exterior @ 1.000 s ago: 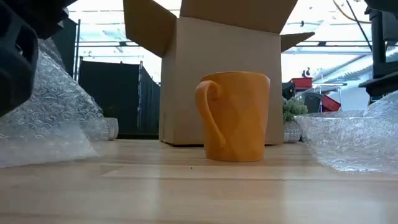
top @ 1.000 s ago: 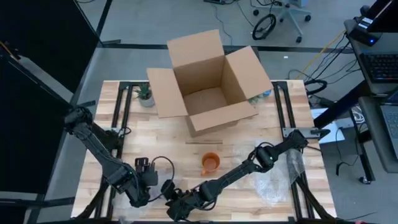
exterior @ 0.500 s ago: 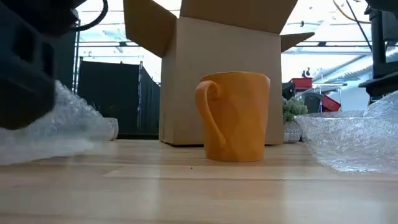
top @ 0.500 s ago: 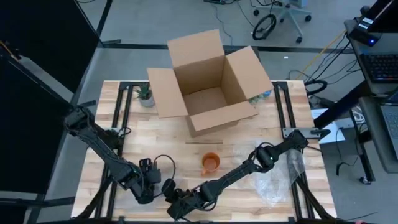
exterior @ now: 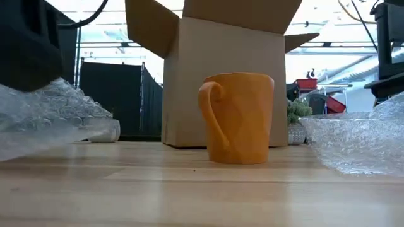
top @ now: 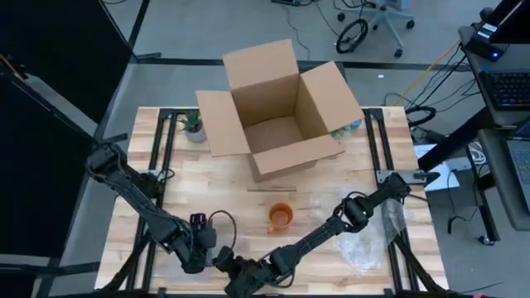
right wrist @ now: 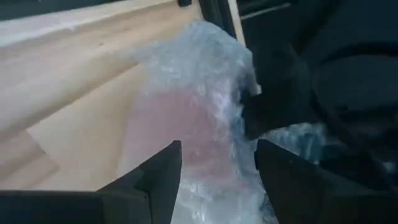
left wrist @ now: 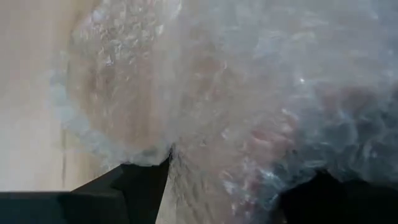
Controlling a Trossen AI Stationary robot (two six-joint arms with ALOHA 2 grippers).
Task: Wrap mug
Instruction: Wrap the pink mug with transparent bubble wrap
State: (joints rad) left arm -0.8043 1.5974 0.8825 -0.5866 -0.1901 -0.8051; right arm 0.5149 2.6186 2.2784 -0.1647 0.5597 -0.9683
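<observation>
An orange mug [top: 280,217] [exterior: 240,116] stands upright on the wooden table, handle toward the near left. Near the table's front edge, left of the mug, a crumpled sheet of clear bubble wrap [exterior: 50,116] [left wrist: 236,93] [right wrist: 193,106] is held in my left gripper. My left gripper [top: 201,246] [left wrist: 224,186] and my right gripper [top: 240,280] [right wrist: 217,180] stand close together, the left one with wrap between its fingers. The wrap barely shows in the high view. My left gripper has a bunched part of the bubble wrap [left wrist: 205,168] between its two fingers; several layers seem gathered there. The wrap spreads away ahead of the fingers, slack and crumpled. My right gripper is open, with another part of the same wrap [right wrist: 214,162] just ahead of its two fingers, just beside the left gripper's fingers [right wrist: 267,99]. The wrap rises crumpled ahead of it, partly off the table.
An open cardboard box [top: 277,112] [exterior: 221,69] stands at the far middle. A second sheet of bubble wrap [top: 364,244] [exterior: 353,139] lies at the near right. A small potted plant [top: 192,126] sits at the far left. Bare wood lies between mug and box.
My left gripper has moved toward the table's right edge, closer to the right gripper. The held bubble wrap, which stood tall at the left of the low view, has sunk and spread lower. The mug has stayed still.
</observation>
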